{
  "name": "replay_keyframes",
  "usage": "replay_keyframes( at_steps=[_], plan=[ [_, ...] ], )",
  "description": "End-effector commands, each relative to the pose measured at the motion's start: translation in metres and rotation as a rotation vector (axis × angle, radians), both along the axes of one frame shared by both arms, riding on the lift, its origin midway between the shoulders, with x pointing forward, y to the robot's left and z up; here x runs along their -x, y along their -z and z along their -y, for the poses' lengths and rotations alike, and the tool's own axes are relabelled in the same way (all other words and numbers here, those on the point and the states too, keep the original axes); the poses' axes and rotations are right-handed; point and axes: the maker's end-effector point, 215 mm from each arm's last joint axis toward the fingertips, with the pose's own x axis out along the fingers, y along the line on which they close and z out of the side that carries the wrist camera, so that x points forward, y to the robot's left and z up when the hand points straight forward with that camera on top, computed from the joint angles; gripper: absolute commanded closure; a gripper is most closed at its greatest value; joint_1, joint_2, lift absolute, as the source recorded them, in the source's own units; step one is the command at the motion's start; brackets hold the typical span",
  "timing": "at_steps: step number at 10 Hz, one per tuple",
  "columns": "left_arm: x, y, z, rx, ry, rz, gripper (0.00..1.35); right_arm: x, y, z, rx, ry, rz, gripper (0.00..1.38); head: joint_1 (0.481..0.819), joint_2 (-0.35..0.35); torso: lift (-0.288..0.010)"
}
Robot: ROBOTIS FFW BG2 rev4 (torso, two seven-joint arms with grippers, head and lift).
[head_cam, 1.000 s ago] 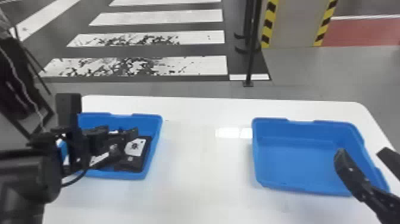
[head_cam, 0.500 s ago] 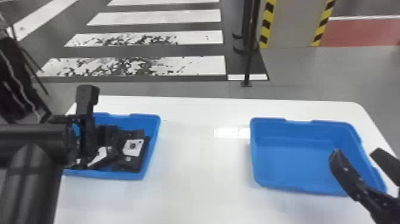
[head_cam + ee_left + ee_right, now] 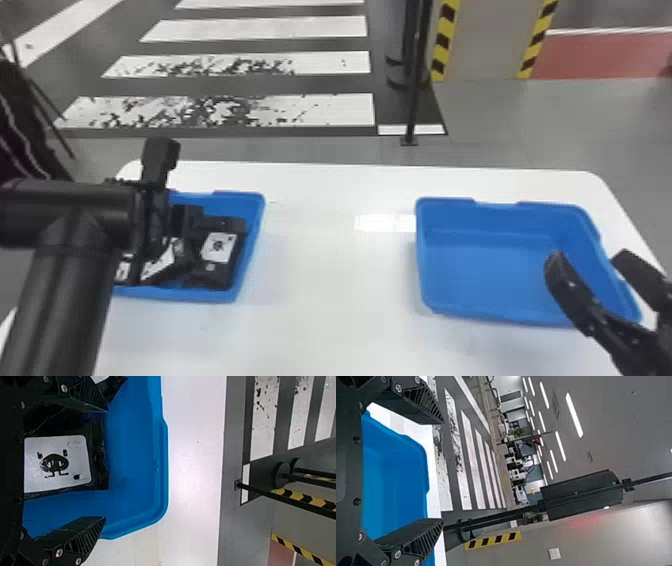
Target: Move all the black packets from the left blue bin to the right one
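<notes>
Sitting apart — two blue bins (image 3: 480, 265)

Yeah, so the left gripper (image 3: 154, 230) is over the left side of the table (image 3: 330, 310), right gripper (image 3: 590, 256) over its right, both with fingers spread.

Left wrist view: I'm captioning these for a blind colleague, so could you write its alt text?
The left gripper is open over the left blue bin, with a black packet bearing a white label in view between its spread fingers. Beyond the bin's rim are the white table and a crossing with white stripes on the floor.
</notes>
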Motion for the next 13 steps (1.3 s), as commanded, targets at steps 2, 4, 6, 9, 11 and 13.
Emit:
replay_keyframes(
  at_steps=[2, 4, 6, 9, 11, 13],
  plan=[
    [0.001, 0.018, 0.006, 0.003, 0.022, -0.062, 0.18, -0.001, 0.002, -0.001, -0.005, -0.001, -0.003, 0.16, 0.695, 0.067, -0.15],
    [0.002, 0.028, 0.003, -0.008, 0.021, -0.103, 0.18, -0.002, 0.005, -0.004, -0.011, -0.006, -0.006, 0.16, 0.695, 0.061, -0.15],
    [0.01, 0.04, 0.001, 0.004, 0.008, -0.147, 0.18, -0.002, 0.009, -0.005, -0.021, -0.007, -0.012, 0.16, 0.695, 0.068, -0.15],
    [0.005, 0.04, -0.011, -0.028, -0.008, -0.137, 0.81, -0.003, 0.009, -0.006, -0.022, -0.008, -0.012, 0.16, 0.695, 0.078, -0.15],
    [0.001, 0.039, -0.014, -0.027, -0.008, -0.107, 1.08, -0.003, 0.01, -0.006, -0.027, -0.009, -0.014, 0.16, 0.695, 0.087, -0.15],
    [-0.005, 0.036, -0.015, -0.043, 0.012, -0.07, 1.21, -0.001, 0.01, -0.007, -0.03, -0.014, -0.015, 0.16, 0.695, 0.091, -0.15]
  ],
)
